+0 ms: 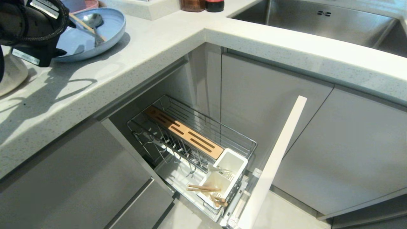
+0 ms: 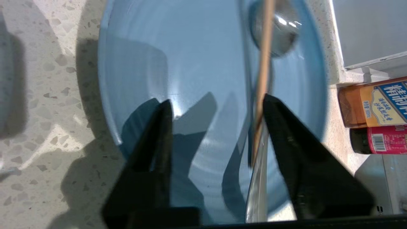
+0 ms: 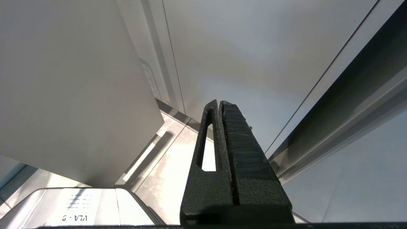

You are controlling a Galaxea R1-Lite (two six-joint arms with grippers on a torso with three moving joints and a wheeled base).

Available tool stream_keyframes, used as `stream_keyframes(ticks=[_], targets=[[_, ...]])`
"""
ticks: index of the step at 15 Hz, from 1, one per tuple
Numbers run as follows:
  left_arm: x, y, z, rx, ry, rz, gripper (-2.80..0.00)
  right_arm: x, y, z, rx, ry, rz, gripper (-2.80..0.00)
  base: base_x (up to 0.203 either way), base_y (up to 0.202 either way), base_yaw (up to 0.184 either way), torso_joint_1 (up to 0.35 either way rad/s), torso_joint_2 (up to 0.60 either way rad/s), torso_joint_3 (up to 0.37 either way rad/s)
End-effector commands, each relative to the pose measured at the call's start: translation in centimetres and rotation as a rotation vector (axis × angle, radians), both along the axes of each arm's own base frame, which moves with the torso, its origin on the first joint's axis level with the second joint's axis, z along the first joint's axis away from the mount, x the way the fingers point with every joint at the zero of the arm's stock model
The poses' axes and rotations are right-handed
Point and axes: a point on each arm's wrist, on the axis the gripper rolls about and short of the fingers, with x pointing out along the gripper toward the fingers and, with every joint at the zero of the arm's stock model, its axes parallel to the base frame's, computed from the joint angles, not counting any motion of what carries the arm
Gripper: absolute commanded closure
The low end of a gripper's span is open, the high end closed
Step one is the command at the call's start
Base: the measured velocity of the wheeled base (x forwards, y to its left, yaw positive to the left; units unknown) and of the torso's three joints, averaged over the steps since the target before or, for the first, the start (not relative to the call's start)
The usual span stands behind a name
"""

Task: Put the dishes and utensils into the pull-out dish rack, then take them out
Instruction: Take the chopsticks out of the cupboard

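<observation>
The left hand (image 2: 216, 105) is held over the blue plate (image 1: 111, 35) on the bench (image 1: 165, 54), its fingers (image 2: 159, 133) spread about halfway and nothing gripped. One chopstick (image 2: 264, 79) and a spoon (image 2: 276, 28) are seen lying in the plate, the chopstick just beside one finger. The step in hand is judged to be unloading, with this chopstick just set down. The hand is best lifted straight up, so that the stick is not dragged or flicked off the plate.

The rack (image 1: 197, 140) is seen pulled out below the bench, with more chopsticks (image 1: 203, 188) resting across a white cup (image 1: 219, 184) and a fork (image 1: 222, 171) beside it; these are judged still to be fetched. The off-white bowl (image 1: 12, 73) is partly hidden behind the arm. The rack's front panel (image 1: 276, 159) stands close by the cups and must be cleared on the way down. Two bottles (image 2: 372, 101) stand near the plate. The right hand (image 3: 219, 103) is parked by the cabinets, fingers pressed together, empty.
</observation>
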Motion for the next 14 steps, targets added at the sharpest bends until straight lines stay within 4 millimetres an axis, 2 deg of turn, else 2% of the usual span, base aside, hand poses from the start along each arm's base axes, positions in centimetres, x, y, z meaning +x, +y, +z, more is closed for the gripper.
stream_keyframes(ticks=[1, 5, 10, 12, 13, 14], targets=[[-0.1, 0.0, 0.0, -0.002, 0.001, 0.007, -2.80, 0.0, 0.0, 0.0, 0.000, 0.002, 0.000, 0.00, 0.000, 0.000, 0.000, 0.000, 0.00, 0.000], [-1.9, 0.5, 1.2, 0.021, -0.041, 0.005, -2.80, 0.0, 0.0, 0.0, 0.000, 0.002, 0.000, 0.00, 0.000, 0.000, 0.000, 0.000, 0.00, 0.000], [-4.9, 1.5, 3.8, 0.030, -0.145, 0.055, -2.80, 0.0, 0.0, 0.0, 0.000, 0.002, 0.000, 0.00, 0.000, 0.000, 0.000, 0.000, 0.00, 0.000], [-7.2, 2.0, 4.7, 0.028, -0.188, 0.031, -2.80, 0.0, 0.0, 0.0, 0.000, 0.002, 0.000, 0.00, 0.000, 0.000, 0.000, 0.000, 0.00, 0.000], [-8.1, 2.0, 5.0, 0.032, -0.201, 0.006, 0.00, 0.0, 0.0, 0.0, 0.000, 0.002, 0.000, 0.00, 0.000, 0.000, 0.000, 0.000, 0.00, 0.000], [-9.3, 2.1, 5.4, 0.032, -0.226, -0.018, 0.00, 0.0, 0.0, 0.0, 0.000, 0.002, 0.000, 0.00, 0.000, 0.000, 0.000, 0.000, 0.00, 0.000]])
